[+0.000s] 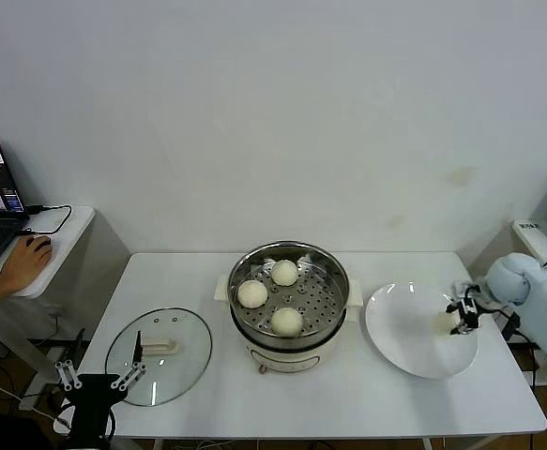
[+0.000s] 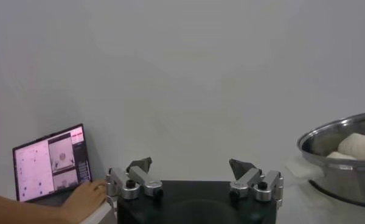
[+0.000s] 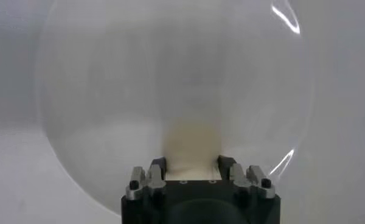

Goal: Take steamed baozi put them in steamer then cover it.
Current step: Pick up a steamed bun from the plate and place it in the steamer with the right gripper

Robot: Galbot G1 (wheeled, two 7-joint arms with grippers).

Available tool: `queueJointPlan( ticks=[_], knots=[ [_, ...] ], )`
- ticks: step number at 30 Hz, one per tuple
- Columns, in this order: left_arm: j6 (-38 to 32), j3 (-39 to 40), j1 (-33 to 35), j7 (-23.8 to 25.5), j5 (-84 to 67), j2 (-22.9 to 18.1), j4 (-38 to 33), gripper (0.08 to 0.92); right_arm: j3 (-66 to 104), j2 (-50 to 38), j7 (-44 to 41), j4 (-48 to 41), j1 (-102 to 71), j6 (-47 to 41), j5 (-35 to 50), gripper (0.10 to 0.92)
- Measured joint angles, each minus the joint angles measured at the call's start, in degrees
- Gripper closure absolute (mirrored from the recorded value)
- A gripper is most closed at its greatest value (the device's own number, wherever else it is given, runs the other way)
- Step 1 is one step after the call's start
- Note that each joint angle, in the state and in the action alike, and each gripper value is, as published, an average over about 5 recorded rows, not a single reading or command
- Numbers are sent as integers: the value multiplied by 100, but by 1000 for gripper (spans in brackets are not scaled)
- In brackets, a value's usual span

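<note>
- Stainless steel steamer sits mid-table, open side up, on its cream base. Three cream-white steamed baozi rest on the perforated tray, smooth and round.
- Fourth bun is on the white plate to the steamer's right, with the right gripper fingers closed around it.
- Glass cover lies flat left of the steamer, handle up, handle's long side running left-right.
- Left gripper parked at the near left table edge, fingers spread wide, holding nothing.
</note>
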Motion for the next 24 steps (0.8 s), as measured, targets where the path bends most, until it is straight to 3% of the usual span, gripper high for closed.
queueJointPlan(
  ticks=[12, 24],
  knots=[
    [7, 84, -59, 16, 12, 50, -32, 177, -1817, -523, 138, 1617, 2355, -630, 1366, 470],
    [-36, -23, -47, 3, -23, 36, -92, 177, -3498, 223, 962, 2714, 4187, -1900, 3358, 465]
  ],
)
